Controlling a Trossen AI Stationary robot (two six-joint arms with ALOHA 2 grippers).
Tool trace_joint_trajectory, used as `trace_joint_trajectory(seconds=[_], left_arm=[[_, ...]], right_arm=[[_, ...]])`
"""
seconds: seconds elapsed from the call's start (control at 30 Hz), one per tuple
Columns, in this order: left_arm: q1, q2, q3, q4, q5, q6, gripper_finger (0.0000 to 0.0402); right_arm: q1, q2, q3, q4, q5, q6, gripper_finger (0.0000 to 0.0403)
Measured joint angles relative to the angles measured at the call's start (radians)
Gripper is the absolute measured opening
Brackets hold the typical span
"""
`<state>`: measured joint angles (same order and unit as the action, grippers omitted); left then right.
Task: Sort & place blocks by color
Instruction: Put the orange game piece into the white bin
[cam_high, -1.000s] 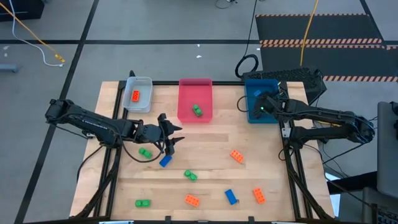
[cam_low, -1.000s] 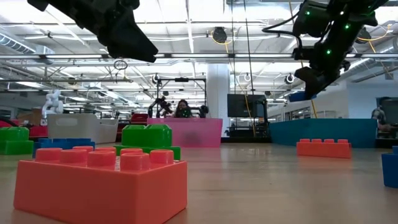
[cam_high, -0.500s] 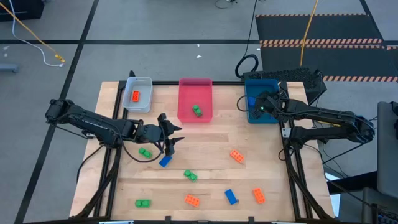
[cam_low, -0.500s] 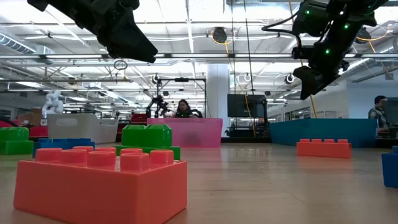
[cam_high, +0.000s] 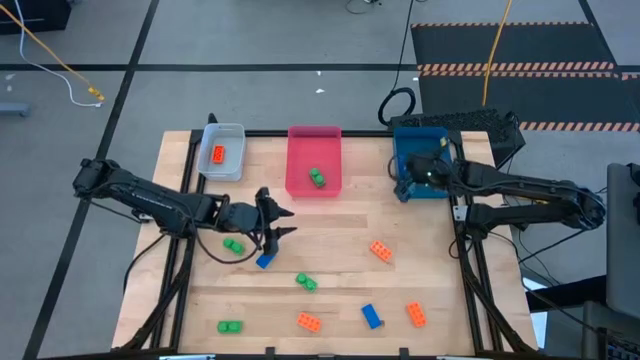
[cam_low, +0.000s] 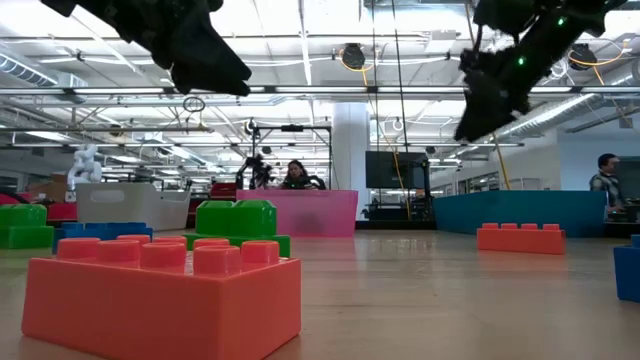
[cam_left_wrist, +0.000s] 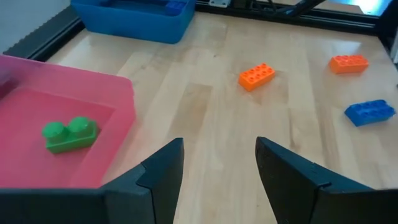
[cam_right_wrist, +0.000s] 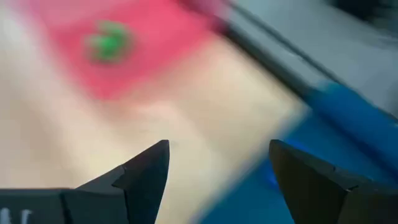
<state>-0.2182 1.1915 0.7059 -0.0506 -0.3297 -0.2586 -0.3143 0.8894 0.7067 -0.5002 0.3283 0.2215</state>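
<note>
My left gripper hangs open over the table's left middle, above and just beyond a blue brick and a green brick; nothing is between its fingers. My right gripper is open and empty at the blue tray's near left corner. The pink tray holds a green brick, and the grey tray an orange one. Loose on the wood lie orange bricks, green ones and blue ones.
The three trays stand in a row along the table's far edge. A black cable loop lies behind the blue tray. Bare wood lies between the pink tray and the orange brick at the middle right. People show in the room beyond in the low view.
My right gripper has swung from over the blue tray toward the table's left, risen a little and turned about. My left gripper and the loose bricks have kept still; a blue brick has gone from my right gripper into the blue tray.
</note>
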Motion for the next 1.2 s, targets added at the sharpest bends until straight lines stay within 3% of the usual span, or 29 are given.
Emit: trace_joint_trajectory(seconds=[0.13,0.3,0.57,0.87,1.2], left_arm=[[-0.007,0.000,0.000,-0.007,0.008,-0.050,0.0202],[-0.007,0.000,0.000,-0.085,0.025,-0.127,0.0202],[0.006,0.000,0.000,-0.225,0.076,-0.302,0.0202],[0.006,0.000,0.073,-0.309,0.060,-0.287,0.0202],[0.017,0.000,0.087,-0.315,0.037,-0.218,0.0202]], right_arm=[[0.080,-0.003,-0.001,0.107,-0.169,-0.048,0.0270],[0.198,0.009,-0.076,0.197,-0.176,-0.078,0.0270],[0.316,0.015,-0.196,0.304,-0.104,-0.071,0.0270],[0.363,0.015,-0.197,0.312,-0.068,-0.075,0.0270],[0.534,0.042,-0.165,0.286,0.019,-0.053,0.0270]])
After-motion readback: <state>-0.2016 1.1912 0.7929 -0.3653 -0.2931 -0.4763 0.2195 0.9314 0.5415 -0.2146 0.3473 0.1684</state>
